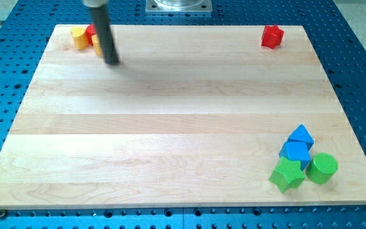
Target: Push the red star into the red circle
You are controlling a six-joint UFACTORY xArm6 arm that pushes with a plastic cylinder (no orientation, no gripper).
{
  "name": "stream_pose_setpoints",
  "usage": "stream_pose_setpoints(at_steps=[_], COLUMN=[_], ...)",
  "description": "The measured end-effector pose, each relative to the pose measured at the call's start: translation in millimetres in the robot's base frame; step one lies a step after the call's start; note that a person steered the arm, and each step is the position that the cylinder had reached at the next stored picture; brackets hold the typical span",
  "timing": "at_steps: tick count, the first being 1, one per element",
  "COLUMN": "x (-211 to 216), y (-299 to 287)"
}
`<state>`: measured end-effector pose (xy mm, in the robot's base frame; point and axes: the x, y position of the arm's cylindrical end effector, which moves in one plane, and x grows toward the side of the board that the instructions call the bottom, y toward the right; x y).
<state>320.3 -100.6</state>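
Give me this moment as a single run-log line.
my tip: top left, beside yellow block and red circle | red star: top right, untouched

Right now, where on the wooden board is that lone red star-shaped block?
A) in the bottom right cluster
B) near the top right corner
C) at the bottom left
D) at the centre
B: the red star sits alone near the view's top right corner, far from my tip at the upper left.
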Motion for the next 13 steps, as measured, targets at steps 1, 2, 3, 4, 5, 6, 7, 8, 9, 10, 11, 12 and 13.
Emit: stream_pose_setpoints(at_steps=[1, 2, 3, 4, 5, 6, 7, 8, 9, 10, 11, 12, 13], x=[17, 17, -45, -96, -92, -67, -58, -38, -35, -35, -33, -34, -35], y=[134, 281, 398, 381, 320, 252, 268, 278, 221, 165, 101, 45, -15])
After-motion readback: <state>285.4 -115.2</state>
